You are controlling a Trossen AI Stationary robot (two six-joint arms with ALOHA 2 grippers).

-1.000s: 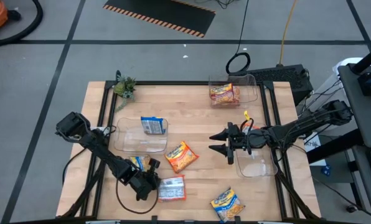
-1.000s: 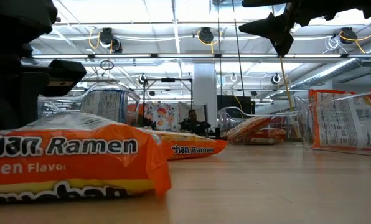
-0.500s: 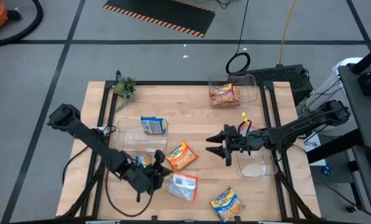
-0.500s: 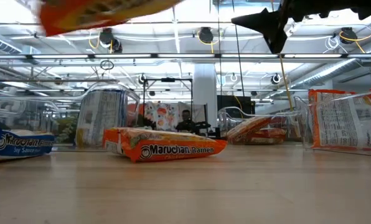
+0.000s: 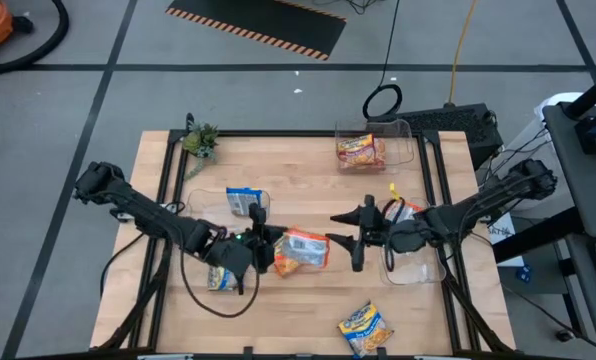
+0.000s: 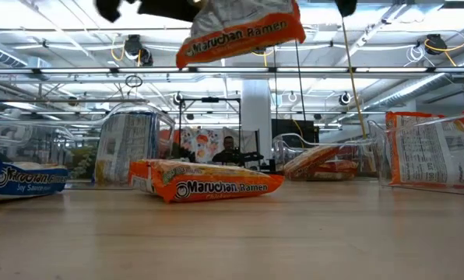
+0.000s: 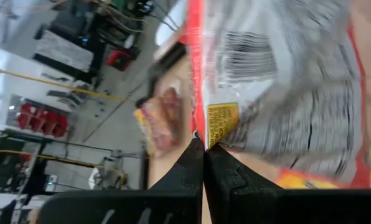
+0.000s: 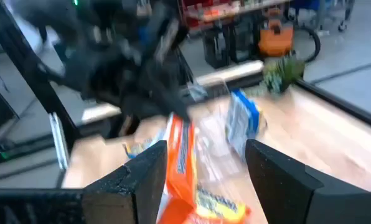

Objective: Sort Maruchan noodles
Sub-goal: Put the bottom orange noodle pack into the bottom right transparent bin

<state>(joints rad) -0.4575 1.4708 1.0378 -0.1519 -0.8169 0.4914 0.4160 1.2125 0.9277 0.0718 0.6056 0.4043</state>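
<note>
left gripper [image 5: 263, 243] clamped on silver-white noodle pkt [image 5: 303, 248], held aloft above orange pkt [image 5: 283, 262] lying mid-table [image 5: 308, 195]. right gripper [image 5: 356, 238] just beside the held pkt, jaws wide, empty. risk: edge-only pinch on crinkly film, so pkt may slip or brush right gripper. legible: "maruchan ramen" on both pkts.

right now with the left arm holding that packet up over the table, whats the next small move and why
Probably carry it on toward the right gripper, which waits open and facing it over the middle of the table. The left gripper is shut on a silver-and-orange ramen packet, lifted clear above the orange packet lying on the table. It looks like a handover, though a bin drop is possible.
</note>
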